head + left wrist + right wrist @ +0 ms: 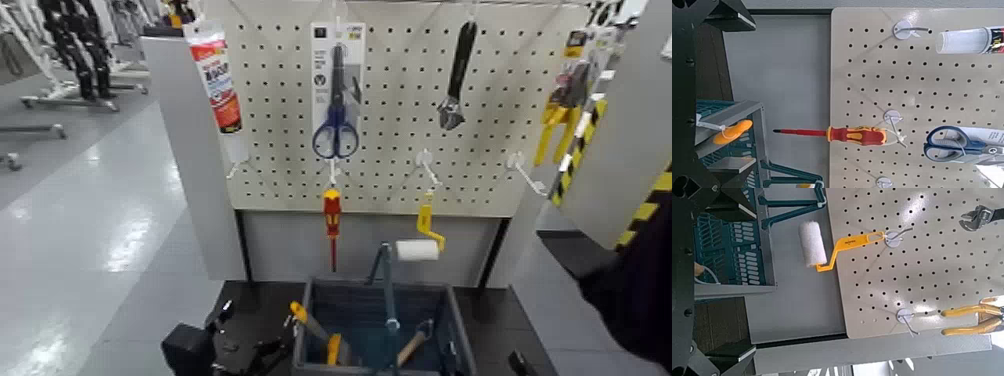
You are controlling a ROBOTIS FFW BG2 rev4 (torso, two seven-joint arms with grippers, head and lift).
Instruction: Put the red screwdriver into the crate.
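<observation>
Pegboard (400,110): a pale perforated panel standing upright behind the work area, with hooks carrying several tools.
Crate (318,330): a dark blue-grey slatted box on the dark surface below the pegboard, with a tall hoop handle rising from its middle; a few tools lie inside it.
Left gripper (240,352): a black mass low in the head view, just to the left of the crate, well below the pegboard; its fingers are apart, and nothing can be seen in its hold.
Right gripper (518,362): only a small dark tip shows at the bottom edge, to the right of the crate; its fingers are apart.
Scissors (336,100): blue-handled, in a card pack, hanging on the pegboard directly above the screwdriver.
Tube (217,85): a white and red cartridge leaning at the pegboard's left edge.
Wrench (456,80): dark, hanging to the right of the scissors.
Paint roller (418,248): a white roll on a yellow handle, hanging from a hook above the crate's right half.
Red screwdriver (332,222): hanging on a pegboard hook, handle up and thin shaft pointing down, above the crate's left half and clear of it.
Orange-handled tool (303,318): resting tilted at the crate's left end.
</observation>
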